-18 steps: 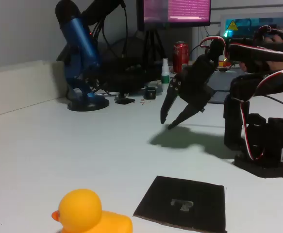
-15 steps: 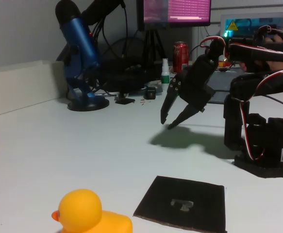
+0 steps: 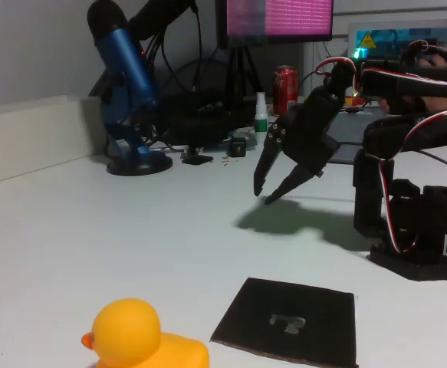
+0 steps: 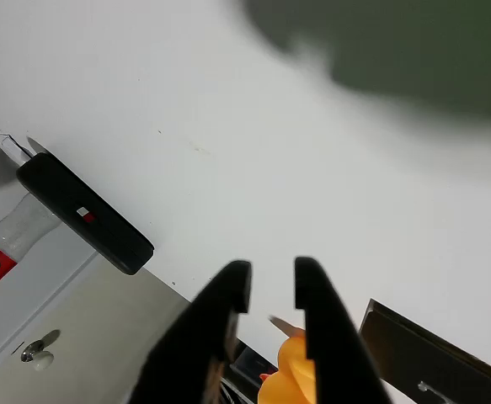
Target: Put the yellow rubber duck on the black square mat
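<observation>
Right now the duck (image 3: 145,337) sits at the bottom of the fixed view, on the white table (image 3: 93,230). Its beak points to the left of the picture. The mat (image 3: 288,320) lies flat on the table just to the right of the duck. The two do not touch. The mat has a small pale mark in its middle.

The gripper (image 3: 264,188) is low over the table farther back, well apart from the duck and the mat. Its two fingers point down and to the left of the picture, with a small gap between the tips. It holds nothing. Its dark shadow falls on the table under it. The black arm (image 3: 407,138) stands on the right side, with red and white wires on it.

In the wrist view the gripper (image 4: 272,290) shows its two black fingers side by side, a little apart, with bare table between them. The duck (image 4: 291,374) peeks out low down between the fingers. A corner of the mat (image 4: 434,366) shows at the bottom right.

At the back of the table stand a blue mic (image 3: 127,92) and a red can (image 3: 285,88).
</observation>
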`<state>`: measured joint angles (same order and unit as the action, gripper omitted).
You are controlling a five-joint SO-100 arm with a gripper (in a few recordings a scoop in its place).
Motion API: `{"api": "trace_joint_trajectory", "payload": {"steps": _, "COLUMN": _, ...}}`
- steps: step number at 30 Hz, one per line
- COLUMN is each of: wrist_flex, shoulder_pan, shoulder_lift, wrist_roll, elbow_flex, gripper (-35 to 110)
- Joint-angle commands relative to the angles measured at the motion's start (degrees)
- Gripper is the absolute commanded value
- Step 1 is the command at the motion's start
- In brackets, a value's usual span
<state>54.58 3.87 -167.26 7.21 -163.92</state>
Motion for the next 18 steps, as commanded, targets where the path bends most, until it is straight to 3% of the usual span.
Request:
{"api": "trace_joint_trajectory", "payload": {"steps": 1, "wrist_flex": -0.3, "shoulder_pan": 0.6, "shoulder_lift": -1.3, "wrist_roll": 0.8, "elbow_flex": -1.0, "gripper": 6}}
{"api": "trace_joint_trajectory", "payload": {"steps": 18, "wrist_flex": -0.4, "shoulder_pan": 0.7, "shoulder_lift": 4.4, "wrist_roll": 0.8, "elbow_flex": 6.1, "gripper": 6}}
